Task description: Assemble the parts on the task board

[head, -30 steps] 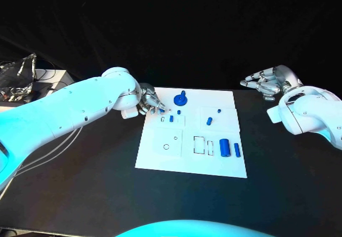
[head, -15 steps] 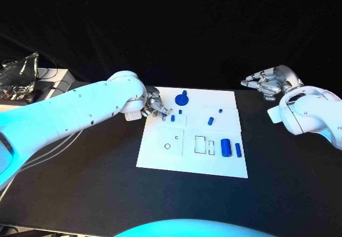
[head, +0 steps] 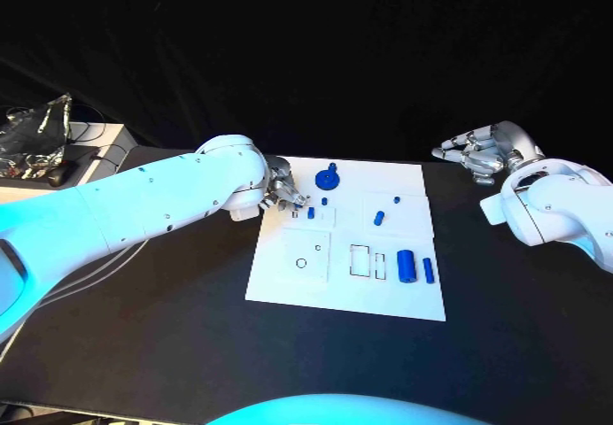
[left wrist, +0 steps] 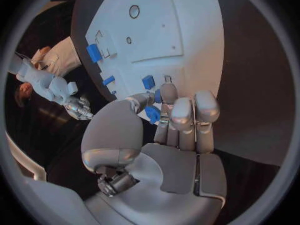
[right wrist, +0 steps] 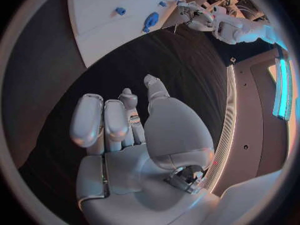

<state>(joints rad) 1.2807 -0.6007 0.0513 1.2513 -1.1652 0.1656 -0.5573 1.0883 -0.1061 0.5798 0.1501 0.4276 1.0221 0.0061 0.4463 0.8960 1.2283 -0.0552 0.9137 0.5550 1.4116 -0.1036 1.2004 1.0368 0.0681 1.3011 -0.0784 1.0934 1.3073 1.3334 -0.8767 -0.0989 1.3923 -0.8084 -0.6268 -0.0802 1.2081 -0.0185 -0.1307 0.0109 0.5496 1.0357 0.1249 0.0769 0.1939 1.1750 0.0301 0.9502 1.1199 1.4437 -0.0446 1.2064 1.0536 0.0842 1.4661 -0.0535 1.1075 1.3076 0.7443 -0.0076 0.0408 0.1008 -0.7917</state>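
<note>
Black table [head: 153, 328] holds your task board [head: 306, 283]; your left hand [head: 279, 192] reaches over its corner, grip unclear, while your right hand [head: 483, 150] hovers empty, fingers apart.

So the black table [head: 153, 328] has basically one thing sitting flat on it: the white task board [head: 347, 292], roughly in the middle and turned a little off square to the table edges. Dark tabletop shows on both sides of the board and along its near edge. Off the table's far left corner there's a pale side surface [head: 109, 137] with a crinkly silvery bag [head: 36, 133] and some cables on it, can't make out more than that.
</note>
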